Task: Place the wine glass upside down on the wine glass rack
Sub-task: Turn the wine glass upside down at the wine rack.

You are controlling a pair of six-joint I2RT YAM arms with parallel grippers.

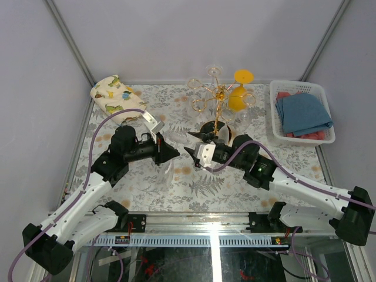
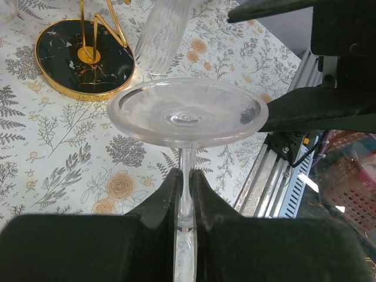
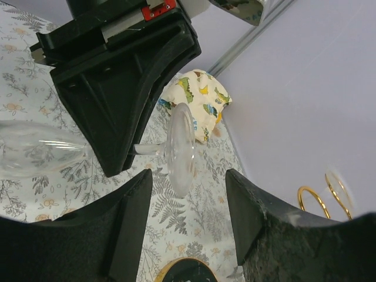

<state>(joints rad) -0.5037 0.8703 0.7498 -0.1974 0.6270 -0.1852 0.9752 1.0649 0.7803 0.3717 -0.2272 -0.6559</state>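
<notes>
My left gripper [image 1: 174, 154] is shut on the stem of a clear wine glass [image 2: 187, 111] and holds it sideways above the table, foot pointing toward the back. In the left wrist view the stem runs between my fingers [image 2: 167, 194]. My right gripper [image 1: 190, 151] is open and faces the left one. In the right wrist view the glass foot [image 3: 180, 147] sits just beyond its open fingertips [image 3: 132, 200], not touching them. The gold wine glass rack [image 1: 216, 97] stands behind, with its black gold-rimmed base [image 2: 59, 56]. An orange glass [image 1: 238, 94] hangs on it upside down.
A white basket [image 1: 276, 111] with blue and red cloths is at the back right. A dinosaur-print pouch [image 1: 114, 94] lies at the back left. Another clear ribbed glass [image 2: 161, 35] hangs upside down on the rack. A clear glass [image 1: 214, 71] sits atop the rack.
</notes>
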